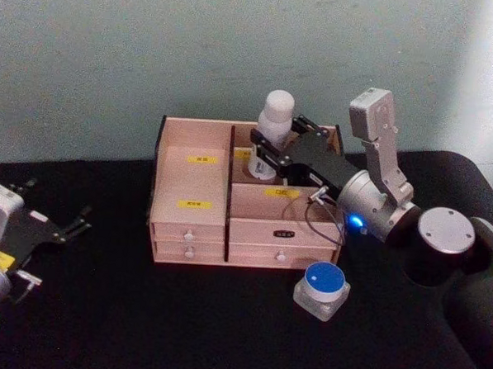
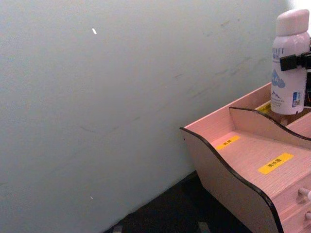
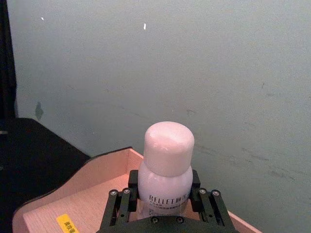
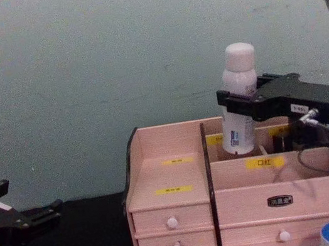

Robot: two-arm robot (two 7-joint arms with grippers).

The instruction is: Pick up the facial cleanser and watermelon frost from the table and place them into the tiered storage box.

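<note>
- right gripper [image 4: 237, 99] reaches over the right side of the tiered storage box [image 1: 193, 182]; its fingers are closed on the body of the facial cleanser [image 4: 238, 91], one on each side just under the neck
- facial cleanser is a white bottle with a rounded cap, upright, with its lower end still above the rear right compartment, just right of the centre divider
- watermelon frost [image 1: 322, 281], a small pale jar with a blue lid, sits on the black desk [image 1: 181, 322] in front of the box's right drawers, near them but apart
- left gripper [image 1: 53, 212] lies low at the desk's left edge, well apart from the box, fingers spread and holding nothing
- box drawers all closed, left compartments bare
</note>
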